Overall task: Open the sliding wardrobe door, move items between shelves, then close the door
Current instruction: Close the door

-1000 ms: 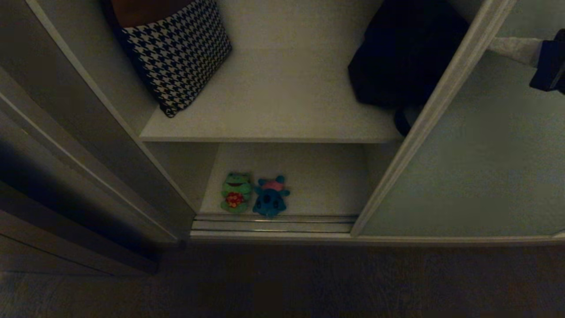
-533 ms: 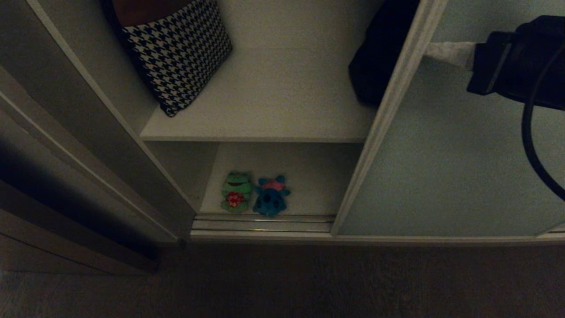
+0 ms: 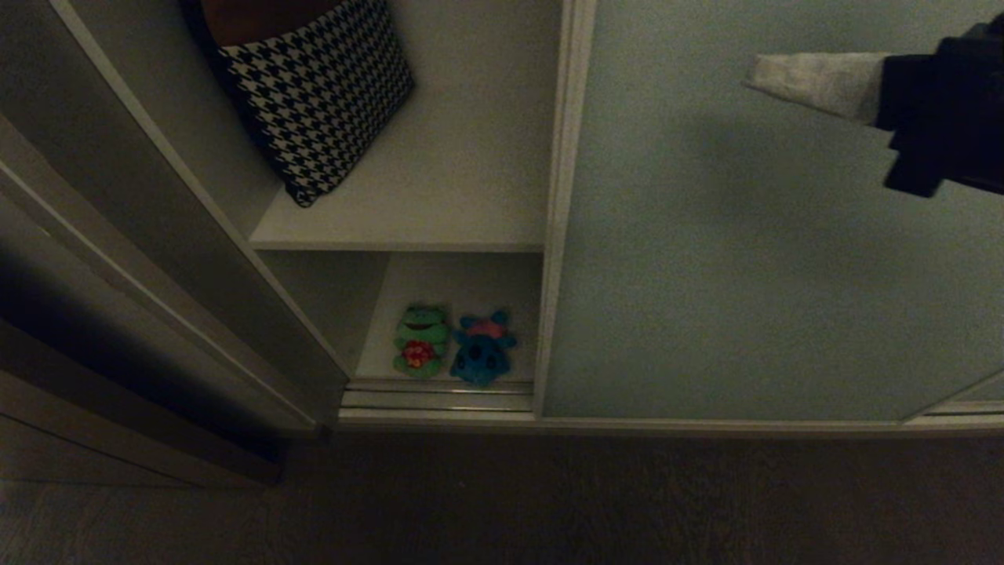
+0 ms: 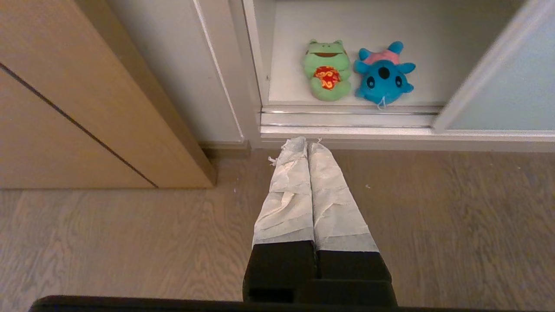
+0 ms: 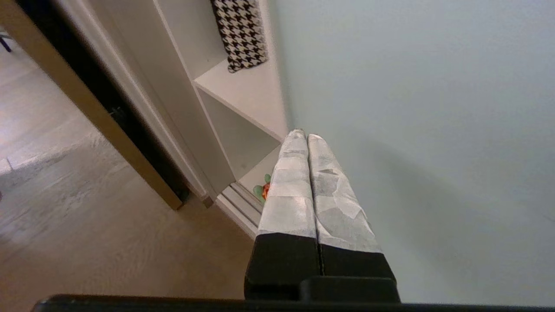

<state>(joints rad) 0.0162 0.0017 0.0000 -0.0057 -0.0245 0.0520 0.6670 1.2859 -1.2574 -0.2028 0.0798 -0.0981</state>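
The pale grey-green sliding wardrobe door covers the right part of the wardrobe, its silvery edge standing near the middle. My right gripper is shut and empty, tips against the door's face at the upper right. A green frog and a blue plush lie side by side on the lower shelf, also in the left wrist view: frog, blue plush. The upper shelf is above them. My left gripper is shut, parked low over the floor before the rails.
A houndstooth cushion leans at the back left of the upper shelf. Silvery rails run along the wardrobe's foot. A brown wooden frame stands at the left. Wood floor lies in front.
The door has slid left, covering the black bag and much of the opening. My right gripper travelled left along with it. The toys and the left arm have not moved.
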